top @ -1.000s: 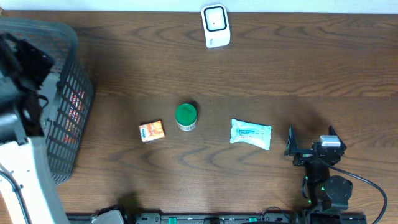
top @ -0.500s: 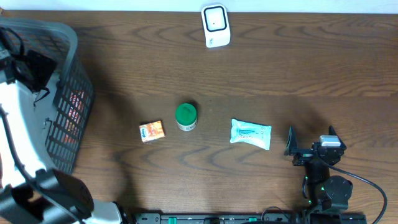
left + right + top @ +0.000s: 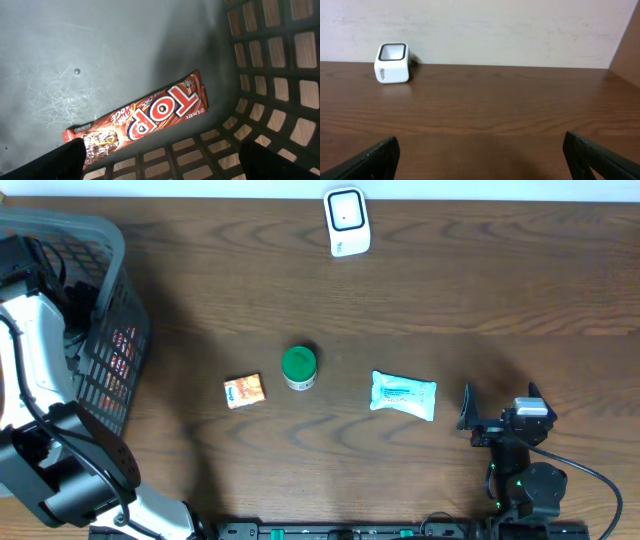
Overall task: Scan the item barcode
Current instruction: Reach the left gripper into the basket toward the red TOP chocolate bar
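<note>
The left gripper (image 3: pixel 165 162) reaches down inside the dark basket (image 3: pixel 110 240) with its jaws spread wide, gripping nothing. A red-brown chocolate bar (image 3: pixel 150 117) lies flat on the basket floor just ahead of its fingertips, not touching them. Well off to this gripper's right, on the wooden table (image 3: pixel 480 290), sit a small orange box (image 3: pixel 244 391) and then a green-lidded jar (image 3: pixel 299 367). The white scanner (image 3: pixel 347 222) stands far ahead of the right gripper (image 3: pixel 500 408) and to its left. A white pouch (image 3: pixel 403 395) lies just to the left of that gripper, whose jaws are also wide apart and empty.
</note>
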Tool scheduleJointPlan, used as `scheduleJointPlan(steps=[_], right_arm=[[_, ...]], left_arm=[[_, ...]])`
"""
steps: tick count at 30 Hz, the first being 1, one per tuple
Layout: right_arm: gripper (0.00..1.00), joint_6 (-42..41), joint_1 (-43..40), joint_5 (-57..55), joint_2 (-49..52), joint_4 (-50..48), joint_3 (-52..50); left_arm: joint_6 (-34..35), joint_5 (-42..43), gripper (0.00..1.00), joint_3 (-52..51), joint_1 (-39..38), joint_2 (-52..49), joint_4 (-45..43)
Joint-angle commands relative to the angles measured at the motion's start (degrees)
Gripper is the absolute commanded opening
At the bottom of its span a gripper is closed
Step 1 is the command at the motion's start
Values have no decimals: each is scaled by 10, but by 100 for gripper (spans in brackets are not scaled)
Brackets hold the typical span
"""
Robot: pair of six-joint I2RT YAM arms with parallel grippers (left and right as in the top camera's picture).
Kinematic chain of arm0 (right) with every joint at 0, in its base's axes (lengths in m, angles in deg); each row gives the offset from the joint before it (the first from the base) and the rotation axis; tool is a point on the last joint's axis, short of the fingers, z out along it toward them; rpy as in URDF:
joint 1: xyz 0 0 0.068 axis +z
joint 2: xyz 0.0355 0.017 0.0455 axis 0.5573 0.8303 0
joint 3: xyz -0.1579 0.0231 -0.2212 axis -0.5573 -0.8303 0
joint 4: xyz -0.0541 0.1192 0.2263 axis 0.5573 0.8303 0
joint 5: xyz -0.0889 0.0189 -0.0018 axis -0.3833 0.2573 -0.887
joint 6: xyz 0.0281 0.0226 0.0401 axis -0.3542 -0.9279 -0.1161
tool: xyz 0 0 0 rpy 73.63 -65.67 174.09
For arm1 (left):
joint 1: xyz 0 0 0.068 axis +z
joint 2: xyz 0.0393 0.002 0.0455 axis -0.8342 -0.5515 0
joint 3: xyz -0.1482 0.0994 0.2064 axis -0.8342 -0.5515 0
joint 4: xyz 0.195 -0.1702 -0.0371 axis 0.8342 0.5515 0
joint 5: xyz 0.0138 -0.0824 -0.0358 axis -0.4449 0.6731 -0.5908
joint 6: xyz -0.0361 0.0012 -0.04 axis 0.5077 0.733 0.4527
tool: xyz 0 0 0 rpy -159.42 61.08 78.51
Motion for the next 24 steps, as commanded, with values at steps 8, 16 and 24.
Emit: scheduleJointPlan(steps=[8, 16, 24], right_arm=[[99, -10, -5, -5, -1, 1, -2], [99, -10, -5, -5, -1, 1, -2], [99, -10, -5, -5, -1, 1, -2]], left_arm=[[5, -7, 98, -4, -38, -6, -12], [5, -19, 98, -10, -55, -6, -13], [5, -20, 98, -40, -59, -6, -32]])
